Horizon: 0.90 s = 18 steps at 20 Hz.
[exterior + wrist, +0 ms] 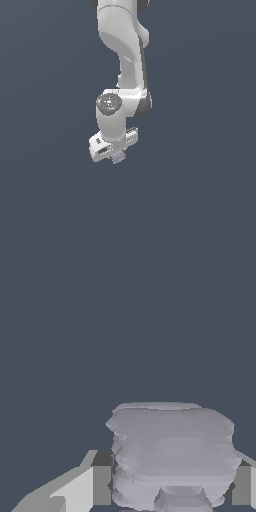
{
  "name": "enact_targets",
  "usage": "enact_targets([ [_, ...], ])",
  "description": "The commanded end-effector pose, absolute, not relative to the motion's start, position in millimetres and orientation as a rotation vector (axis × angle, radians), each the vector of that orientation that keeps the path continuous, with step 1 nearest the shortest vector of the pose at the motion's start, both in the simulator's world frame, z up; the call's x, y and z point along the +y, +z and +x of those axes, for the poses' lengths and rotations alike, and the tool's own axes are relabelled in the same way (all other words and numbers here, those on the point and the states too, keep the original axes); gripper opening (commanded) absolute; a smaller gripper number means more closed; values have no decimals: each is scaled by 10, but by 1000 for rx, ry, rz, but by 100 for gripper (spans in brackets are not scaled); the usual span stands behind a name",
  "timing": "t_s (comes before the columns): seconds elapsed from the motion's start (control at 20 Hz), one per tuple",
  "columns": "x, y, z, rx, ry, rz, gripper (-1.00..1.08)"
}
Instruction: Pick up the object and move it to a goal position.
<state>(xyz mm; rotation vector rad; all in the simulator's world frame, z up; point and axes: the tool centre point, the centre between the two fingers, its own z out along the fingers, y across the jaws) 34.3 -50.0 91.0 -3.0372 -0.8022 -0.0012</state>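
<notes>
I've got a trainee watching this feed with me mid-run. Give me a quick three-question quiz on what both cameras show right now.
1. True or false: the object sits between the gripper fingers.
2. Multiple choice: in the exterior view, the object shows
A. far off to that view's right of the arm
B. just under the gripper, mostly hidden by it
C. on top of the arm's wrist joint
3. Fill in: the object's surface looks ______, not smooth.

Key:
1. True; a finger flanks it on each side in the wrist view.
2. B
3. ridged
</notes>
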Motion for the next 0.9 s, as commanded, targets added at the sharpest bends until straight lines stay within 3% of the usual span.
enact_targets([
  [0.0,-637,1052,453,-802,-1,-3037,-100],
  [0.85,-1020,1435,799,-802,0,-3037,-100],
])
